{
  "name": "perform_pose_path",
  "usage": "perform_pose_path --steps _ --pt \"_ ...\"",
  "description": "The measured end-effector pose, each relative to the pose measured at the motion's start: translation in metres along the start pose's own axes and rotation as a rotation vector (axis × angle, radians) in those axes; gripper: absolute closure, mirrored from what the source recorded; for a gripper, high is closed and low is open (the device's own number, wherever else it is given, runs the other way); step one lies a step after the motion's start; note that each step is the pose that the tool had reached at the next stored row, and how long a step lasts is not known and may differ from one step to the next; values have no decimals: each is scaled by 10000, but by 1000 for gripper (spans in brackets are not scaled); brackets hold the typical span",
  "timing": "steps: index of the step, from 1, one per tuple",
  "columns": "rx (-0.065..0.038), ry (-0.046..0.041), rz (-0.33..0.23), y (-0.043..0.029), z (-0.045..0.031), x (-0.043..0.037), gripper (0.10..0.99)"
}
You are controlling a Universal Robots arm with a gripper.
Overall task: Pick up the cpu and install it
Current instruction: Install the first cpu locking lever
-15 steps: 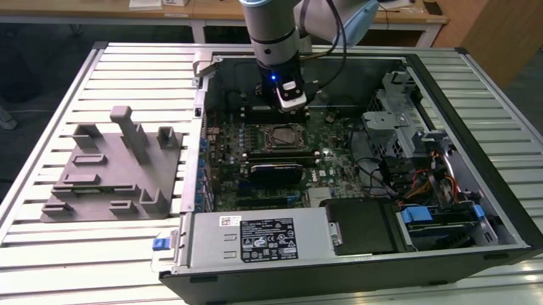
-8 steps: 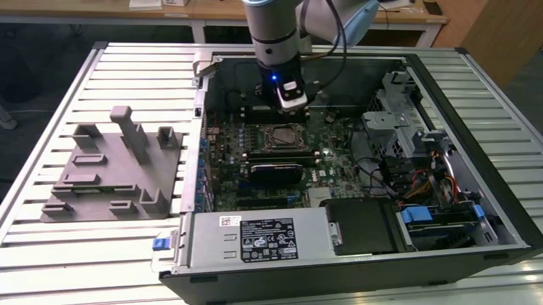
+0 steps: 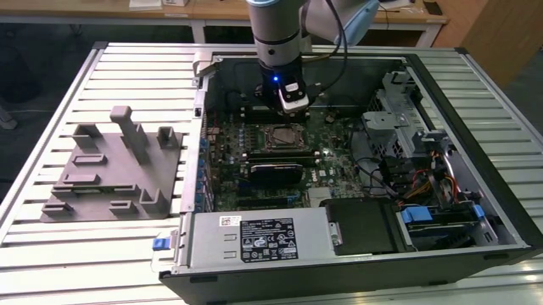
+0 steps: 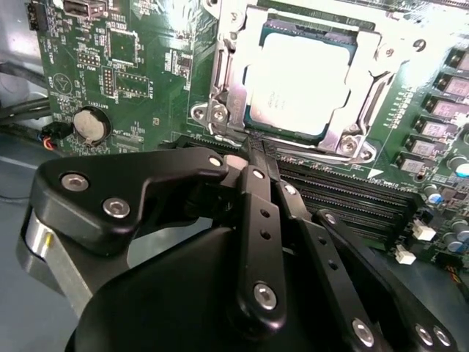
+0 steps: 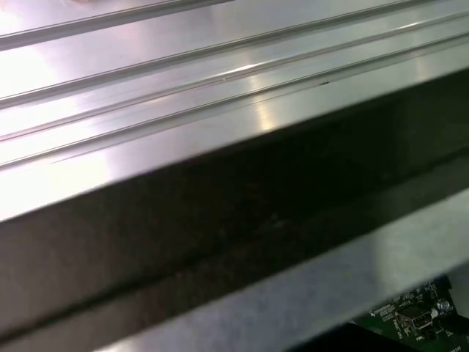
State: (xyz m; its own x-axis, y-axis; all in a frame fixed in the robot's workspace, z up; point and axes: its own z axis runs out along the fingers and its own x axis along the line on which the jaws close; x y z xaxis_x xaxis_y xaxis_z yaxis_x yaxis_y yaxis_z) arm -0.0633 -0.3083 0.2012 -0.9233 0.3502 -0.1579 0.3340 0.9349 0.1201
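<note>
So from where I'm driving this, the cpu is already sitting in the motherboard socket, shiny silver top facing up, with the metal socket frame around it. In the exterior view I can spot it as the pale square mid-board inside the open PC case, which is lying on its side on the slatted table.

The end effector is parked just beside the socket, over the black memory slots, not touching the chip. In the second wrist view the fingers look pinched together with nothing between them, so it's empty-handed. In the exterior view the arm comes straight down into the case, its tip just past the socket's far edge.

Off to the exterior view's left, the grey plastic fixture block sits on the table next to the case. The first wrist view mostly catches the table slats and a corner of green board.
</note>
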Motion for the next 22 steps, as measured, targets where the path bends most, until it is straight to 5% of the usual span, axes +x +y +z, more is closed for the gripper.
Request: perform_pose_path --steps 10,16,22 --pt "1 1 -1 15 -127 -21 980" --pt "9 6 -2 15 -128 -21 980" --pt "224 151 -19 -20 -125 -36 980"
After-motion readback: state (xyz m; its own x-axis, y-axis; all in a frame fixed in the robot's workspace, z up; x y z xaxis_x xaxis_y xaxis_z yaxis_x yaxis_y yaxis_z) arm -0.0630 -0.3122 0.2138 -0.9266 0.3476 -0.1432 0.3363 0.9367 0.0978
